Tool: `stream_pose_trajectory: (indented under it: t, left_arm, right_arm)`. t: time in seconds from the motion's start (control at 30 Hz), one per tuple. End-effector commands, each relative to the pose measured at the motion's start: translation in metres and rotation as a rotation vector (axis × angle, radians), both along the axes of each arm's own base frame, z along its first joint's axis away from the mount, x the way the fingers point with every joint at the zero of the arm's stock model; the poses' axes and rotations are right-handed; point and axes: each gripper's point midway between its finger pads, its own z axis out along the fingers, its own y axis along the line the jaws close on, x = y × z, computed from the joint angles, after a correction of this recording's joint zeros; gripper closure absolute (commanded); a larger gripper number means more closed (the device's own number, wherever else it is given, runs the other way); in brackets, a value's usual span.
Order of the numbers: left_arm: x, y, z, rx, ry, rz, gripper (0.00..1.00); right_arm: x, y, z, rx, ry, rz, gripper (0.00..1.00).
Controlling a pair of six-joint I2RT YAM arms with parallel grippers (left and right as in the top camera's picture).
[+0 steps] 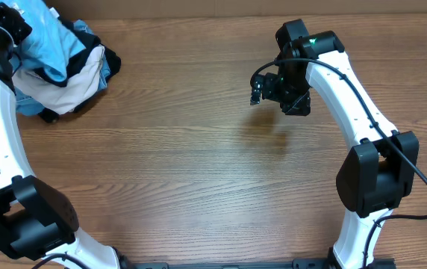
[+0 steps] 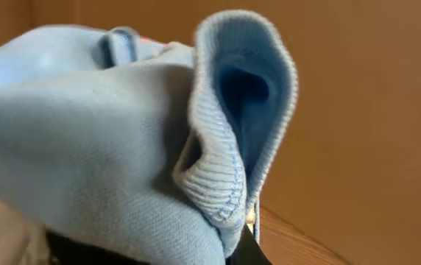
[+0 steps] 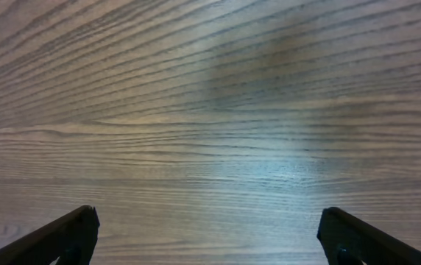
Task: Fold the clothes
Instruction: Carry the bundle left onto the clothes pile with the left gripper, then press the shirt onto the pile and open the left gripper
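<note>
The clothes, a light sky-blue T-shirt [image 1: 49, 41], lie bunched on top of a heap at the table's far left corner. My left gripper [image 1: 4, 22] is at that corner, shut on the shirt. In the left wrist view blue knit [image 2: 85, 147] fills most of the picture, and the ribbed collar [image 2: 232, 140] curls up in a loop in front of the lens. The cloth hides the fingers almost entirely. My right gripper [image 1: 258, 91] hangs open over bare wood right of centre, far from the shirt, with only table between its fingertips [image 3: 207, 224].
Under the shirt lie a cream garment [image 1: 72, 86], a black one [image 1: 88, 54] and a bit of denim blue [image 1: 111, 66]. The wooden table [image 1: 198, 164] stretches across the view. Both arm bases stand at the near edge.
</note>
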Motion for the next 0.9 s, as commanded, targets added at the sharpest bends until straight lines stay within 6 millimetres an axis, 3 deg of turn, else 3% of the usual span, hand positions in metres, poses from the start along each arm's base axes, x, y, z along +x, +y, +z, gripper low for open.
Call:
stream_pose_trajectory:
  t: [0.0, 0.1, 0.27, 0.43, 0.5, 0.53, 0.6, 0.63, 0.77, 0.87]
  left_arm:
    - [0.022, -0.003, -0.012, -0.023, -0.02, -0.039, 0.96]
    - [0.038, -0.006, -0.038, -0.072, -0.014, -0.079, 0.96]
    - [0.054, -0.005, -0.061, -0.132, -0.023, -0.091, 0.94]
    - [0.038, 0.037, -0.077, -0.075, 0.045, 0.069, 0.89]
    - [0.029, 0.053, -0.082, -0.081, 0.069, 0.107, 0.82]
    - [0.022, 0.064, -0.085, -0.079, 0.085, 0.141, 0.64]
    - [0.017, 0.073, -0.087, -0.082, 0.089, 0.16, 0.1]
    - [0.013, 0.077, -0.088, -0.086, 0.099, 0.168, 0.0]
    - [-0.008, 0.098, -0.099, -0.064, 0.193, 0.289, 0.0]
    - [-0.023, 0.105, -0.092, -0.029, 0.269, 0.351, 0.0]
  right_arm:
    - [-0.005, 0.0, 0.002, -0.01, 0.008, 0.012, 0.0]
    - [-0.006, -0.001, 0.002, -0.011, 0.011, 0.012, 0.0]
    - [-0.006, -0.001, 0.002, -0.011, 0.011, 0.012, 0.0]
    - [-0.006, -0.001, 0.002, -0.01, 0.011, 0.011, 0.0]
    - [-0.006, 0.0, 0.002, -0.01, 0.01, 0.012, 0.0]
    - [-0.006, -0.001, 0.002, -0.01, 0.011, 0.012, 0.0]
    - [-0.006, -0.001, 0.002, -0.01, 0.011, 0.012, 0.0]
    - [-0.006, 0.0, 0.002, -0.01, 0.01, 0.012, 0.0]
    - [-0.006, 0.0, 0.002, -0.01, 0.011, 0.011, 0.0]
    - [-0.005, 0.0, 0.002, -0.01, 0.009, 0.011, 0.0]
